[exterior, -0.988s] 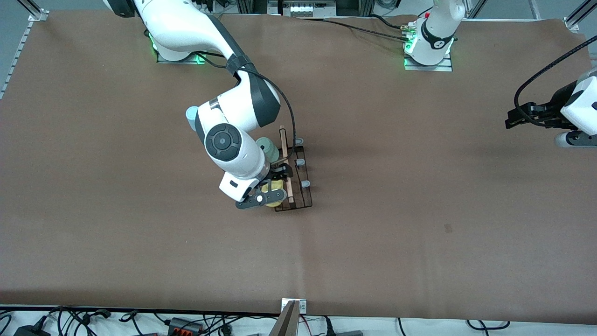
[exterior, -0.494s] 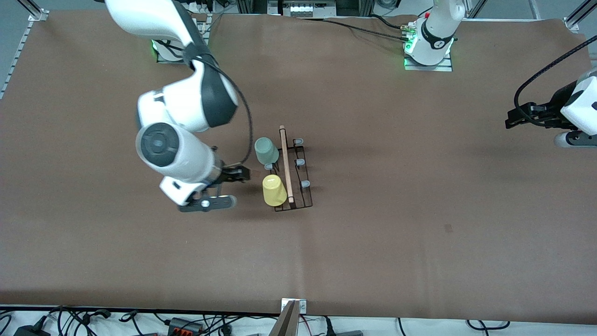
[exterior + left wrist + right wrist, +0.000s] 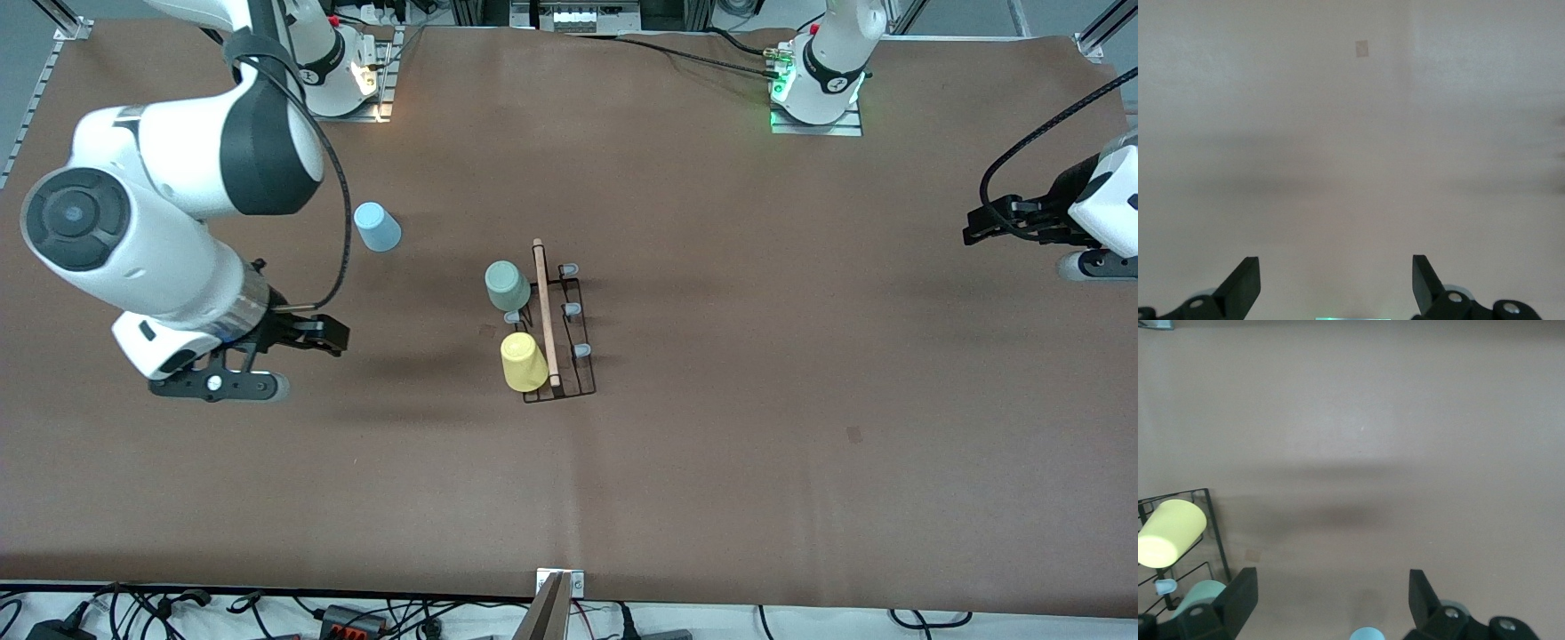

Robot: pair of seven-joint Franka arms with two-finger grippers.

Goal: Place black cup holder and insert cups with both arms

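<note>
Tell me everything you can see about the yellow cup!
The yellow cup is a small, plain tumbler that looks like plastic and tapers a little. It sits upside down and tilted on the black cup holder, at the end nearer the front camera, beside the wooden rod handle. The pale green cup sits farther along the same row. No gripper touches it.

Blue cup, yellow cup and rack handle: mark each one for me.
Blue cup (image 3: 377, 227), front view, on its side wall.
Yellow cup (image 3: 523, 363), front view, on its side wall, on the rack.
Rack handle (image 3: 544, 311), front view, on the middle of the wooden rod.
</note>
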